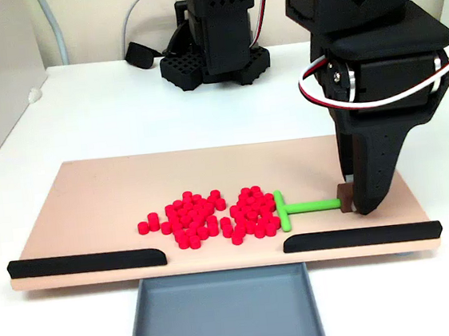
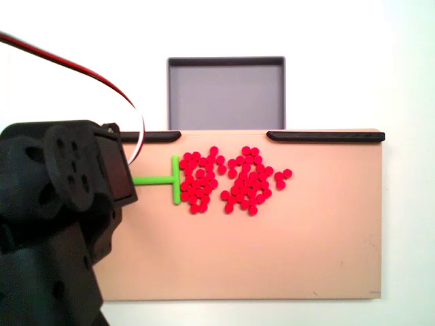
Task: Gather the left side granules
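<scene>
Dozens of tiny red granules (image 1: 213, 216) (image 2: 228, 181) lie in two loose clusters on the tan board (image 1: 100, 205) (image 2: 285, 258). A green T-shaped tool (image 1: 289, 208) (image 2: 170, 179) lies flat with its bar against the granules' edge, on their right in one fixed view and on their left in the other. My black gripper (image 1: 355, 202) is shut on the brown end of the tool's stem, standing nearly upright on the board. In the top-down fixed view the arm hides the gripper's tips.
A grey tray (image 1: 224, 316) (image 2: 228, 92) sits just off the board's edge, opposite a gap between two black rails (image 1: 90, 262) (image 1: 360, 237) (image 2: 326, 136). The arm's black base (image 1: 213, 57) and a cable stand at the back of the white table.
</scene>
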Controlling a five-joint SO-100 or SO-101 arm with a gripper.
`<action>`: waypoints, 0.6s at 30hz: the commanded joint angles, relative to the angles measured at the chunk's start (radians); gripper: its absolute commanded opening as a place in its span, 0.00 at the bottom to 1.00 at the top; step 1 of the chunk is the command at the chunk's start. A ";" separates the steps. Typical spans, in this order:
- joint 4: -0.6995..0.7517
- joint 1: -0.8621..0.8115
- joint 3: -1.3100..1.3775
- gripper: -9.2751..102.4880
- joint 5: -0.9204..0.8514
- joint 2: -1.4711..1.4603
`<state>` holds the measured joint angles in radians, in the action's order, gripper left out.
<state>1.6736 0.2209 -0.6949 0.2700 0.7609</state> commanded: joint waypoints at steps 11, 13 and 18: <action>-0.005 -0.046 0.003 0.08 -0.032 -0.006; -0.005 -0.052 0.003 0.08 -0.037 -0.006; -0.005 -0.061 -0.003 0.08 -0.048 -0.006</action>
<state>1.6736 0.1733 -0.6934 0.2286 0.7578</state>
